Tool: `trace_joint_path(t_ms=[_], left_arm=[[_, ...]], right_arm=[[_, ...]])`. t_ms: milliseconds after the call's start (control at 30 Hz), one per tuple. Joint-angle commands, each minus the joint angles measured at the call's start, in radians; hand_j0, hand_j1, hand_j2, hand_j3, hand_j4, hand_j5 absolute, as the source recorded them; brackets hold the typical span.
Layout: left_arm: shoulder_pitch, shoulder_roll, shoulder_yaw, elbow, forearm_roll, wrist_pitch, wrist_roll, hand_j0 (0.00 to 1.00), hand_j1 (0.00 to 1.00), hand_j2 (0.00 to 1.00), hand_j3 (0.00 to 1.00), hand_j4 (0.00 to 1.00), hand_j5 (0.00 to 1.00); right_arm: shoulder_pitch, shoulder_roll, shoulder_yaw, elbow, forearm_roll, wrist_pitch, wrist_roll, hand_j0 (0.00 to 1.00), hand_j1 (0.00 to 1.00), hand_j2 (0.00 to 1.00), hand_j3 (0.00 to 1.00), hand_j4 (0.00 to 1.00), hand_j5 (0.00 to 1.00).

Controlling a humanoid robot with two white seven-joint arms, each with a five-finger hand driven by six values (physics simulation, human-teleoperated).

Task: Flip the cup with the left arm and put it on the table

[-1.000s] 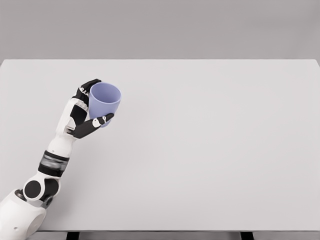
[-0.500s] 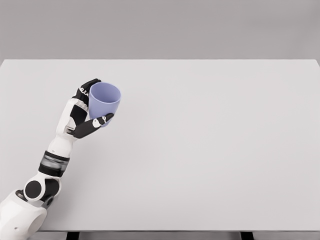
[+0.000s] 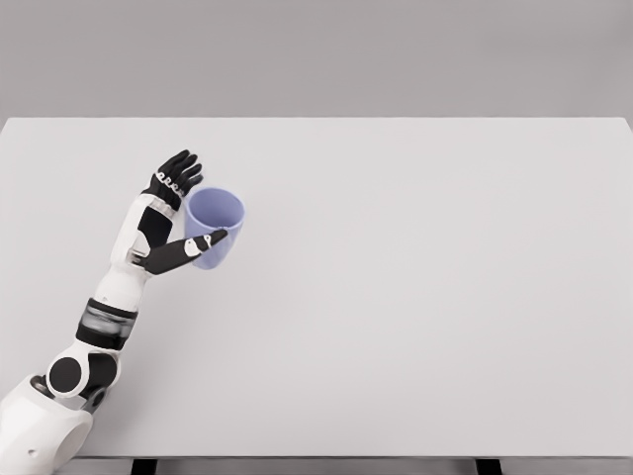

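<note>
One cup (image 3: 215,228), lavender-blue, upright, mouth up, on left part of pale grey surface (image 3: 415,297). One arm in view: left, white with black joints, entering from lower left corner, reaching toward 1 o'clock. Left robot hand (image 3: 168,213) spread wide, four fingers (image 3: 179,170) fanned up at 11 o'clock of cup, clear of rim. Thumb (image 3: 190,247) stretched across cup's near lower wall at 7 o'clock; contact there unclear. Nothing gripped. Right arm out of view.

Left robot hand (image 3: 163,223) fingers spread, lilac cup (image 3: 215,227) upright beside thumb, white table (image 3: 415,297)
</note>
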Motion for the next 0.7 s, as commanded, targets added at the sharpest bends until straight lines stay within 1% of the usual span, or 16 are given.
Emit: trace_joint_path(t_ms=[0,167,300,433,667], left_arm=[[0.000,0.001,0.000,-0.001,0.000,0.000,0.000,0.97,0.97,0.97,0.97,0.97,0.97],[-0.003,0.001,0.002,-0.004,0.000,0.001,0.000,1.00,1.00,1.00,1.00,1.00,1.00],[-0.008,0.012,0.005,-0.026,-0.002,0.001,0.000,1.00,1.00,1.00,1.00,1.00,1.00],[-0.008,0.101,0.014,-0.073,-0.003,0.011,0.000,1.00,1.00,1.00,1.00,1.00,1.00],[-0.009,0.196,0.041,-0.113,-0.008,0.012,-0.003,1.00,1.00,1.00,1.00,1.00,1.00]], right_arm=[[-0.002,0.000,0.000,0.000,0.000,0.000,0.000,1.00,1.00,1.00,1.00,1.00,1.00],[-0.002,0.000,0.000,0.000,0.000,0.000,0.000,1.00,1.00,1.00,1.00,1.00,1.00],[-0.002,0.000,0.000,0.000,0.000,0.000,0.000,1.00,1.00,1.00,1.00,1.00,1.00],[-0.002,0.000,0.000,0.000,0.000,0.000,0.000,1.00,1.00,1.00,1.00,1.00,1.00],[-0.002,0.000,0.000,0.000,0.000,0.000,0.000,1.00,1.00,1.00,1.00,1.00,1.00]])
